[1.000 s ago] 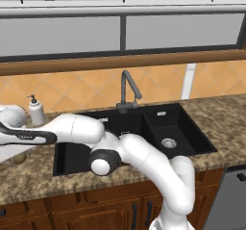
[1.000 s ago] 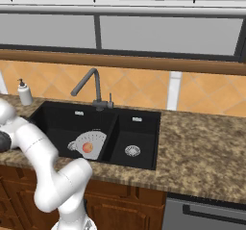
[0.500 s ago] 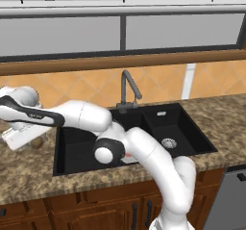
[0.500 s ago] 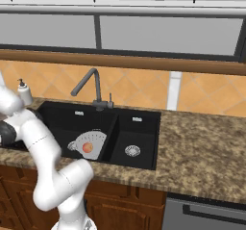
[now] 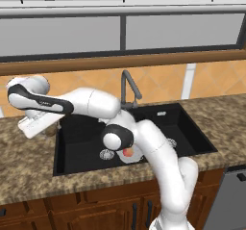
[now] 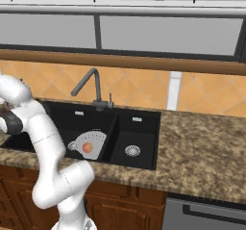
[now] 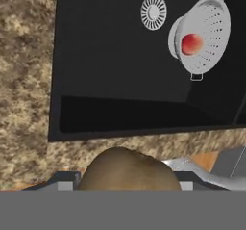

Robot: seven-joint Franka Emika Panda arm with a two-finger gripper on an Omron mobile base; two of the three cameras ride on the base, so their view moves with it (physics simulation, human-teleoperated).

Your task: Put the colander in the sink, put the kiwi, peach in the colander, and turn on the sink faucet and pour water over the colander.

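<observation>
My arm has risen over the last second: the hand that hung low at the sink's left edge now rides higher above the counter (image 5: 29, 176) there, and the soap bottle it left showing a second ago is now behind it. My pincer (image 7: 126, 188) is closed on the kiwi (image 7: 126, 171), whose brown top bulges up between the fingers in the hand view. So the step in hand is carrying the kiwi over.

The colander (image 6: 90, 144) lies in the large basin of the sink (image 5: 86, 140), next to the drain (image 7: 153, 12), with the peach (image 7: 191, 44) already inside (it sits tilted, I think, rather than square on its foot). Next I need to swing right over the basin, come down above the colander's mouth and let go. After that comes the faucet (image 5: 128, 87).

In the left base view the hand is a pale blur and the kiwi is a brown lump just under it. My forearm hides part of the colander there too.
</observation>
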